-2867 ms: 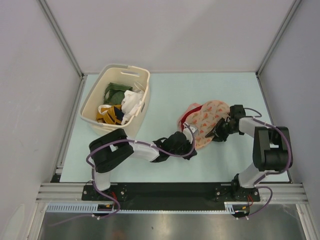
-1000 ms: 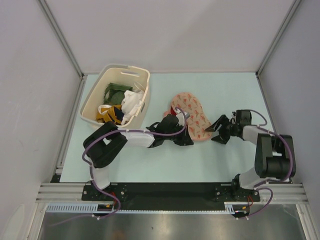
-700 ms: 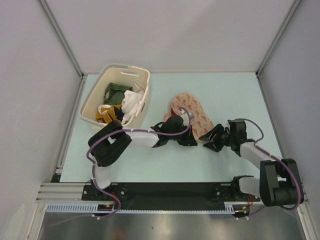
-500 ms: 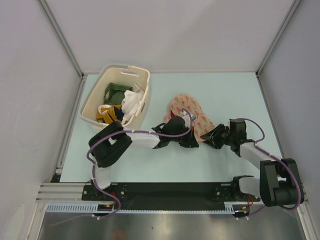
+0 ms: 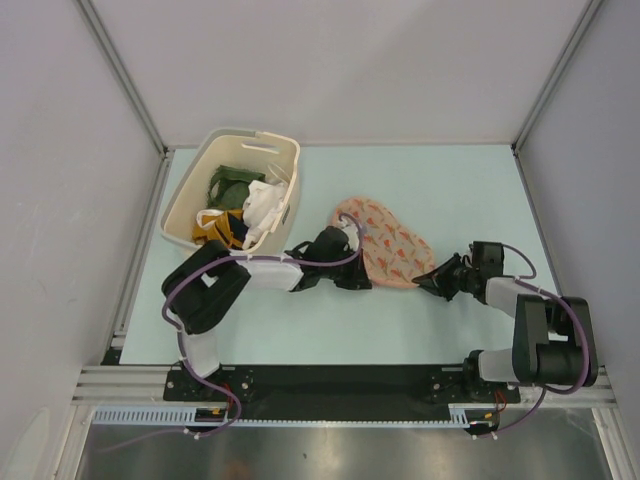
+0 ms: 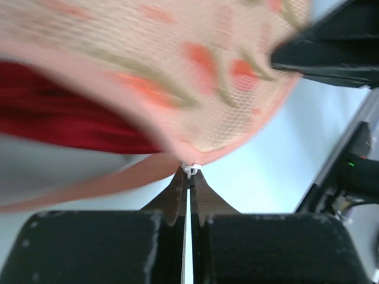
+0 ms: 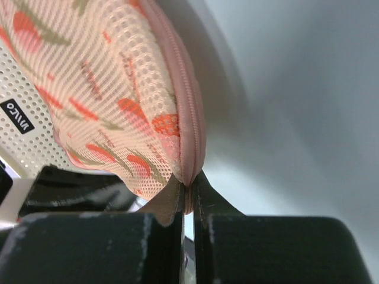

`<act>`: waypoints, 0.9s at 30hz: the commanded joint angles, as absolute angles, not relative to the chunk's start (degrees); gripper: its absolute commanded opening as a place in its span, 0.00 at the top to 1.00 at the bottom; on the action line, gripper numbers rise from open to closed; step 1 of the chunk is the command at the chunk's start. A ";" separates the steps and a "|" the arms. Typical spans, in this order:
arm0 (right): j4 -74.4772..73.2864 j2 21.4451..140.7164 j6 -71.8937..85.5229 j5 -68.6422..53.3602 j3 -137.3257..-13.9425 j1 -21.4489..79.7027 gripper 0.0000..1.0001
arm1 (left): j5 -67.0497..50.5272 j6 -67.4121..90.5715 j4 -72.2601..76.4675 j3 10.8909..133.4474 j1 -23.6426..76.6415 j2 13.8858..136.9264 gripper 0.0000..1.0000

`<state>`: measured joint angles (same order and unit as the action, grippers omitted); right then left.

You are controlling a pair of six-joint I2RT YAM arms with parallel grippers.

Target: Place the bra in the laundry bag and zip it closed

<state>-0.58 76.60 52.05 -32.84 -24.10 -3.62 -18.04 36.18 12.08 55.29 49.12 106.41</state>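
The laundry bag (image 5: 388, 246), a pale pink mesh pouch with orange leaf print, lies stretched between both grippers at mid-table. My left gripper (image 5: 360, 264) is at its left near edge, shut on the small white zip pull (image 6: 190, 171). The deep red bra (image 6: 65, 115) shows through the gap inside the bag (image 6: 177, 71), with a pink loop (image 6: 89, 184) trailing below. My right gripper (image 5: 422, 279) is shut on the bag's right tip, pinching the pink zip edging (image 7: 188, 148) between its fingertips (image 7: 176, 198).
A cream plastic basket (image 5: 197, 176) with green, white and yellow clothes stands at the back left, close to the left arm. Frame posts and grey walls bound the pale green table (image 5: 420, 180) on three sides.
The right gripper has closed on the bag's right tip. The left gripper has shifted left with the zip pull, so the bag now lies stretched and longer.
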 commanded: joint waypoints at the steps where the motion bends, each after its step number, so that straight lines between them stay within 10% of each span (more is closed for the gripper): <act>1: -3.60 81.89 43.86 -33.31 -29.00 -7.20 1.00 | -15.91 30.15 6.86 51.69 43.78 99.33 1.00; 9: -7.29 89.82 36.22 -33.92 -37.96 -7.73 0.97 | -21.60 25.84 5.10 55.80 41.83 99.05 1.00; 12: -7.21 87.20 38.57 -36.73 -36.84 -7.21 0.48 | -23.11 28.55 7.28 57.21 44.03 100.54 1.00; 15: -7.02 80.02 42.36 -36.92 -32.53 -5.90 0.34 | -23.30 32.60 11.51 58.09 46.22 102.30 1.00; 22: -11.42 62.94 47.63 -34.46 -27.34 -2.12 0.30 | -21.36 37.26 14.59 59.85 50.36 105.12 1.00; 27: -9.58 58.80 54.84 -30.77 -25.40 2.37 0.45 | -20.57 37.97 14.50 61.26 52.03 105.64 1.00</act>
